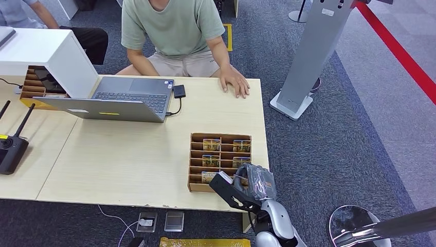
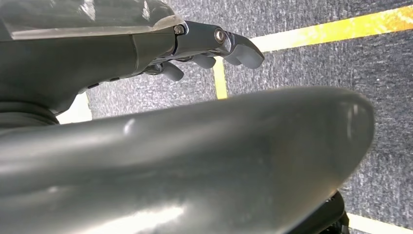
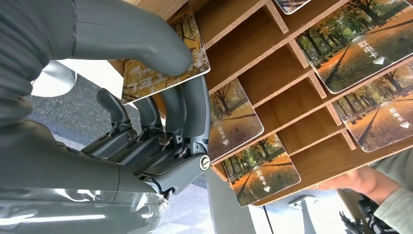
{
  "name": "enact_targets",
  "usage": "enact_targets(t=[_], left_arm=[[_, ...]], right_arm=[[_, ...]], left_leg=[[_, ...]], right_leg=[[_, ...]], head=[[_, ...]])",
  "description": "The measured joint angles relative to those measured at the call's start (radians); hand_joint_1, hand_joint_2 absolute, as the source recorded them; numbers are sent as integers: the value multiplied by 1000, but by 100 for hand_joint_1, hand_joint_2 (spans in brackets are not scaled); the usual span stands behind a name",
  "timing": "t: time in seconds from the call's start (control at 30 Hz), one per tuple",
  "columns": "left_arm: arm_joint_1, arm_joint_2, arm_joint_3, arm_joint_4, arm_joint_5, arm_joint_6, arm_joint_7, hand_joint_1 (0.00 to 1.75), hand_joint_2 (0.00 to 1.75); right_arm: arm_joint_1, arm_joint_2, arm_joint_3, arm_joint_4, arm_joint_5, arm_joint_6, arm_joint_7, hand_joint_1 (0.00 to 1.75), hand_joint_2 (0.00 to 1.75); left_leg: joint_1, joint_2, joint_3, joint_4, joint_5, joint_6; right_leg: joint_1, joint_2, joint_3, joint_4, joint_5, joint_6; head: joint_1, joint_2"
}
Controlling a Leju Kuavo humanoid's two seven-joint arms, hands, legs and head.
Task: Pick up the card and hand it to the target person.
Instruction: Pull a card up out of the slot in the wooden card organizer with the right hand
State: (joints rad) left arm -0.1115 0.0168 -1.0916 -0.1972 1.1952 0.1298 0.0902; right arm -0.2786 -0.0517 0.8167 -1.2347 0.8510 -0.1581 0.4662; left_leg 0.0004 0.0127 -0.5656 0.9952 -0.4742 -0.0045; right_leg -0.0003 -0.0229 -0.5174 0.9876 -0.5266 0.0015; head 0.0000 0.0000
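Note:
A brown slotted card rack point(image 1: 195, 154) stands near the front right of the wooden table point(image 1: 128, 159), with several autumn-scene cards point(image 1: 211, 144) in its slots. My right hand point(image 1: 247, 185) is at the rack's near right corner. In the right wrist view the hand point(image 3: 146, 126) pinches one card point(image 3: 141, 85) between the thumb and fingers, at the rack's point(image 3: 292, 92) edge. A person in a green shirt point(image 1: 175, 31) sits across the table, with one hand point(image 1: 235, 85) flat on it. My left hand point(image 2: 204, 48) hangs over the carpet and holds nothing.
An open laptop point(image 1: 123, 100) and a white box point(image 1: 51, 51) stand at the table's far left, and a black controller point(image 1: 10, 149) lies at the left edge. A grey kiosk stand point(image 1: 308, 62) is right of the table. Another person point(image 1: 31, 15) sits at the far left.

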Motion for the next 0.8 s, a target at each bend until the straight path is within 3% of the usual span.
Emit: enact_targets(t=[0.23, 0.63, 0.8], left_arm=[[1, -3, 13, -1, 11, 5, -7, 0, 0], [2, -8, 20, 0, 16, 9, -23, 0, 0], [2, -7, 16, 0, 12, 8, -29, 0, 0]], right_arm=[[2, -13, 6, -54, 15, -14, -15, 148, 175], [39, -93, -23, -471, 50, -61, -86, 148, 175], [57, -106, -40, -541, 40, -95, -130, 148, 175]], left_leg=[[0, 0, 0, 0, 0, 0], [0, -2, -3, 2, -1, 0], [0, -2, -2, 2, -1, 0]], right_leg=[[0, 0, 0, 0, 0, 0], [0, -1, -2, 2, -1, 0], [0, -3, -2, 2, -2, 0]], head=[[0, 0], [0, 0], [0, 0]])
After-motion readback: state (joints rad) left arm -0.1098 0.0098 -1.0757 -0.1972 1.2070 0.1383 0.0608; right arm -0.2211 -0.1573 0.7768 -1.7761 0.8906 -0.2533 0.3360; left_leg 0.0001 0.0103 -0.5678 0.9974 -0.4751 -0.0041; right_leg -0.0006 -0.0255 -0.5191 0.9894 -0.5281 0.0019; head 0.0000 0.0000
